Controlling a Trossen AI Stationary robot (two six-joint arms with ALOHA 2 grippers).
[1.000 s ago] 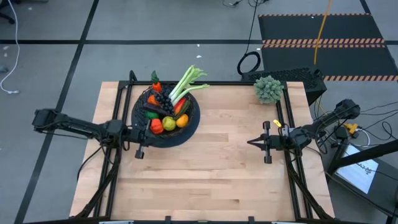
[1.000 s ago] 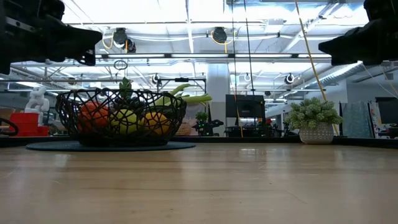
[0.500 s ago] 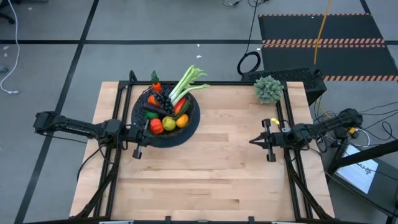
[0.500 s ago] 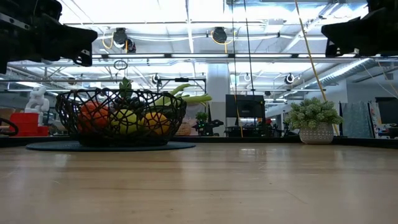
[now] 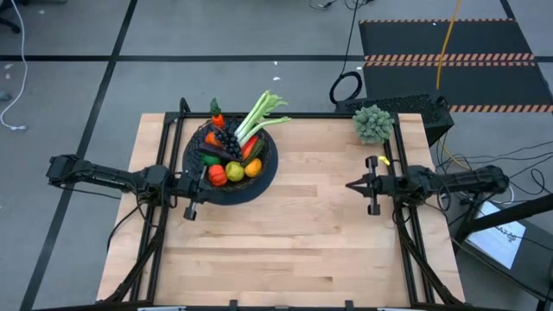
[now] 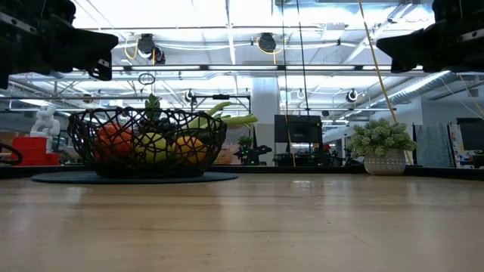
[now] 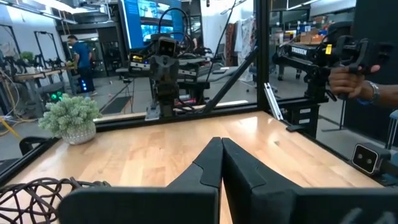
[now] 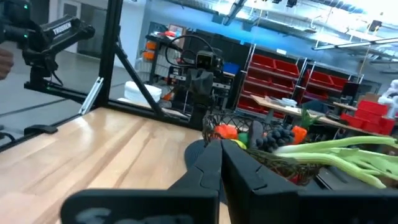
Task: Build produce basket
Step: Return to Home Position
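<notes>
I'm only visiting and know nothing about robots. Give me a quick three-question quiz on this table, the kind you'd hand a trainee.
1. True or false: the grey-green frilly potted plant sits inside the round black wire-mesh basket.
2. The long pale-green leafy stalk is: A) lying beside the plant; B) in the basket, jutting out over its rim; C) standing upright outside the basket.
3. Fill in: the fingers of the left tool and the right tool are both ____.
Key: 1 false, it stands on the wooden table, well apart from the basket; 2 B; 3 shut.
</notes>
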